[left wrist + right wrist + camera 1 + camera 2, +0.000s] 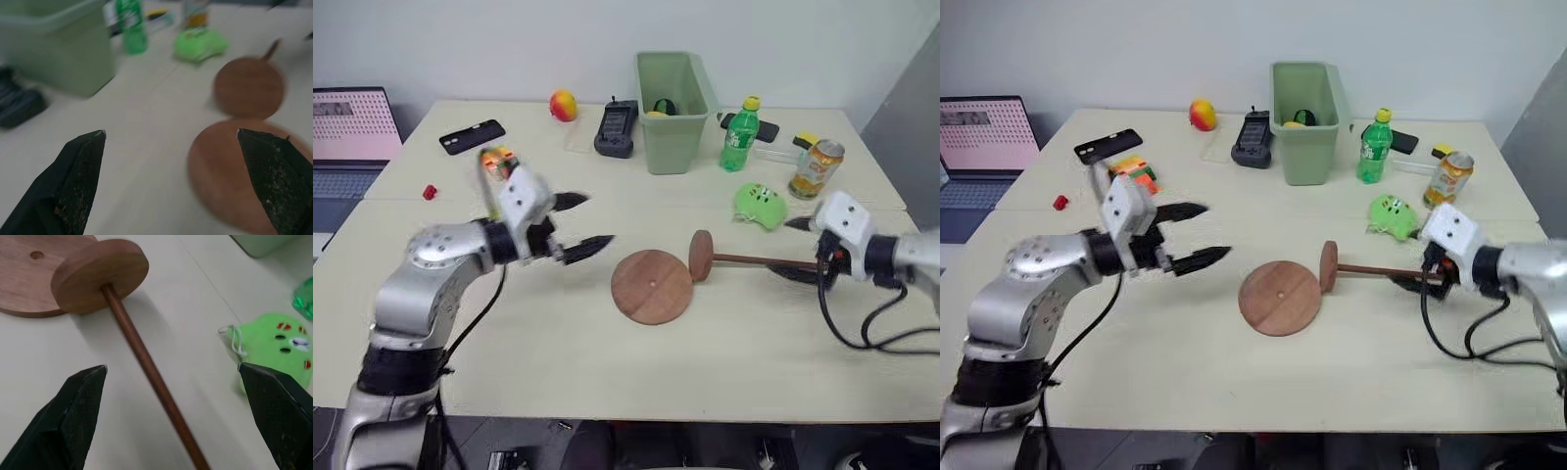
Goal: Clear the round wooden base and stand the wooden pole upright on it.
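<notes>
On the cream table (558,362), in the head views, the round wooden base (652,286) lay flat near the middle with nothing on it, its small centre hole showing. Just to its right the wooden pole (754,259) lay on its side, its end disc standing on edge close to the base's right rim and its rod running right toward the right pincer (1420,282). That pincer sat low at the rod's far end, and whether it touched the rod could not be told from here. The left pincer (584,225) hung above the table to the left of the base, its two black fingers spread apart and holding nothing. Farther back stood a green bin (673,110), a green bottle (740,134), a drink can (816,167) and a green plush toy (761,205). In the left wrist view, the left pincer's fingers (78,181) stood wide with bare table between them, the base (230,181) lying beyond them and the pole's end disc behind it. In the right wrist view, the right pincer's fingers (78,416) were spread wide on either side of the rod (146,367), gripping nothing, with the plush toy (276,345) off to one side.
</notes>
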Motion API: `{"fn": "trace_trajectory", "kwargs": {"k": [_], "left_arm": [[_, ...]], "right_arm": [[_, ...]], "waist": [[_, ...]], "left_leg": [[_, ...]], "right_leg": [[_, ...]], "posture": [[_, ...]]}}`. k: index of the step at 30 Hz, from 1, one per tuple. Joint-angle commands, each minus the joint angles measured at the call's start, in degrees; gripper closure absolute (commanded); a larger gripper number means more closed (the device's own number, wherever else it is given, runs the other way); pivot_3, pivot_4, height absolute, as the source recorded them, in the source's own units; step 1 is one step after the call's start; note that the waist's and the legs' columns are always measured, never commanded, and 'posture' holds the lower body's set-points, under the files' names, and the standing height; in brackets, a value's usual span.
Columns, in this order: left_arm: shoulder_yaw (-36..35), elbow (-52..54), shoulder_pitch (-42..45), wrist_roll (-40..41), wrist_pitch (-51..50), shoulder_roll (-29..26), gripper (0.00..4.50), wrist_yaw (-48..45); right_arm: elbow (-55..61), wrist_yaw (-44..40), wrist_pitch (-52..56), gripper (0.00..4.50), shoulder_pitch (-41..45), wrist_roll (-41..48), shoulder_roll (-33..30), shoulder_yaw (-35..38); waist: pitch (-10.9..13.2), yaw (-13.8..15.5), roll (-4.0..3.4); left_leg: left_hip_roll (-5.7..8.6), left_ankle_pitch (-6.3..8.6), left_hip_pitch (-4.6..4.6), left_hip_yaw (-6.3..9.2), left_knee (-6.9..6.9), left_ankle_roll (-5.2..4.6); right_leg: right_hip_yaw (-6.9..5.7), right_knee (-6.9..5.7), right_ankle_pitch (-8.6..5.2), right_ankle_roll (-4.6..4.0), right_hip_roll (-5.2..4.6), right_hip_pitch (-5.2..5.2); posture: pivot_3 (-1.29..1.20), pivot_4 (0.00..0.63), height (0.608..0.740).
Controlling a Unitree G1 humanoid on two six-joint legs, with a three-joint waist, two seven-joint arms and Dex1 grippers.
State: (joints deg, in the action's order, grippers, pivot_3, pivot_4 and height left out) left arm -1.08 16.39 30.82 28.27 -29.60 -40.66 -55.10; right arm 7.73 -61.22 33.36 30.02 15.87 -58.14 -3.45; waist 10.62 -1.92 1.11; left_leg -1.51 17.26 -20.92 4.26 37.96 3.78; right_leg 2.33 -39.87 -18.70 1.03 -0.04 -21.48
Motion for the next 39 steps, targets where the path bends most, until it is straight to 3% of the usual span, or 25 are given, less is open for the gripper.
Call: {"fn": "trace_trajectory", "kwargs": {"k": [1, 8, 16, 22, 39], "left_arm": [[3.68, 3.60, 3.95, 2.76, -0.82, -0.02, 0.03, -5.30], [9.95, 5.70, 12.83, 3.20, -7.86, 0.26, 0.03, -6.68], [10.85, 7.03, 12.61, 2.34, -7.29, 0.25, 0.03, -7.43], [10.10, 7.17, 11.41, 2.24, -6.76, -0.36, 0.03, -7.37], [10.14, 7.20, 11.96, 2.87, -6.76, -0.55, 0.00, -9.17]], "right_arm": [[-10.58, -10.80, -3.91, 0.00, 10.05, -5.18, -0.14, -8.85], [-24.19, -22.85, -12.87, 0.00, 19.85, -14.25, 2.93, -20.38], [-35.66, -20.20, -20.22, 0.00, 22.96, -20.26, 9.66, -21.78], [-39.15, -20.70, -22.74, 0.00, 23.73, -22.22, 11.06, -21.03], [-42.32, -22.32, -25.78, 3.95, 26.22, -24.16, 12.01, -20.50]], "waist": [[0.00, -0.12, 0.00], [0.02, 0.05, 0.01], [0.03, 0.05, 0.02], [0.03, 0.05, 0.01], [0.03, 0.06, 0.01]], "left_leg": [[0.03, 0.00, 0.00, -0.04, 0.00, 0.00], [-0.03, 0.00, -0.25, 0.01, 0.00, -0.01], [-0.11, -0.06, -0.37, 0.01, 0.10, 0.11], [-0.10, -0.11, -0.64, 0.02, 0.18, 0.20], [-0.10, -0.12, -0.82, 0.06, 0.26, 0.21]], "right_leg": [[0.02, -0.01, 0.00, 0.00, 0.00, -0.04], [0.00, 0.02, 0.00, -0.01, 0.01, -0.27], [0.02, -0.05, 0.00, -0.01, -0.11, -0.40], [0.01, -0.12, 0.00, -0.01, -0.12, -0.67], [-0.03, -0.14, 0.01, -0.01, -0.13, -0.79]], "posture": [[0.00, 0.150, 0.740], [0.00, 0.150, 0.740], [0.00, 0.150, 0.740], [0.00, 0.150, 0.740], [0.00, 0.150, 0.740]]}}
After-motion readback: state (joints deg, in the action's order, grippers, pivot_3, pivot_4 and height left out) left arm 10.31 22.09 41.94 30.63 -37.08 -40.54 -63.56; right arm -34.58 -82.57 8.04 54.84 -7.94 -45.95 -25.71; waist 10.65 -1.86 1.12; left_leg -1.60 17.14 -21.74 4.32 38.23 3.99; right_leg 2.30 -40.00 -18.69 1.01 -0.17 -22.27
